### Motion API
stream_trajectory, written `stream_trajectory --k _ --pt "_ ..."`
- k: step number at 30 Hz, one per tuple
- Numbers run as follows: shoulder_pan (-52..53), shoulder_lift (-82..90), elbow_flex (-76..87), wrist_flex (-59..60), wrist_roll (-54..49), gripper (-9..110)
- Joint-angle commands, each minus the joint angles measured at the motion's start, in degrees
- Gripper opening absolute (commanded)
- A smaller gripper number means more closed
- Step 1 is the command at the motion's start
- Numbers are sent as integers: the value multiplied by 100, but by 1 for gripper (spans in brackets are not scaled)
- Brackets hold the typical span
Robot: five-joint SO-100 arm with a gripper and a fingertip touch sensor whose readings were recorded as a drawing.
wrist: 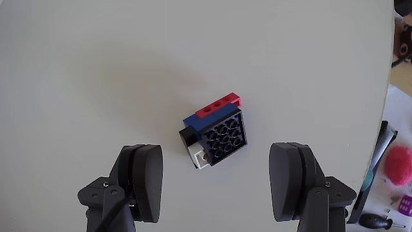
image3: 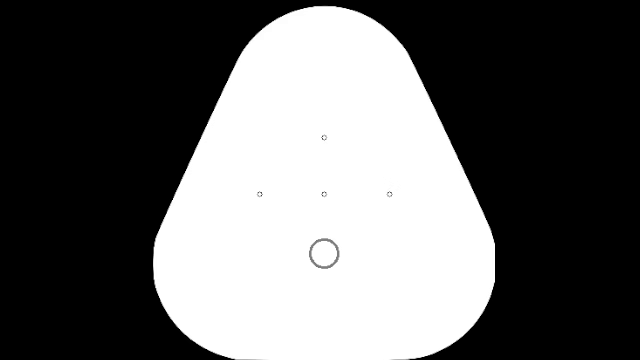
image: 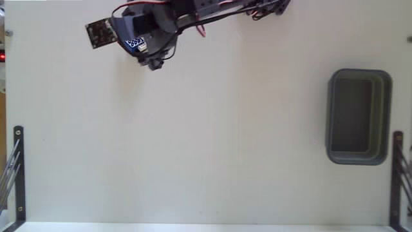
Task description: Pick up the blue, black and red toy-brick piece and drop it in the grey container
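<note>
The toy-brick piece [wrist: 215,135] lies flat on the white table, with a black studded top, a blue and red layer along its far side and a small white bit at its near left corner. In the wrist view my gripper [wrist: 219,183] is open, its two black fingers [wrist: 145,183] standing wide apart just short of the brick and not touching it. In the fixed view the brick [image: 135,43] is hidden under the gripper [image: 143,53] at the top left. The grey container [image: 359,116] sits far off at the right, with nothing inside.
A dark circuit board [image: 98,33] rides on the arm's left side in the fixed view. Black metal racks stand at the lower left [image: 16,171] and lower right [image: 399,174]. In the wrist view the table edge [wrist: 390,96] runs down the right, with a pink fuzzy thing [wrist: 398,164] beyond it.
</note>
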Motion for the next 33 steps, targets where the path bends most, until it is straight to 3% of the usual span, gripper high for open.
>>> stream_trajectory --k 1,33 --pt "72 37 -352 -103 26 110" --pt "72 -303 -594 -201 26 110"
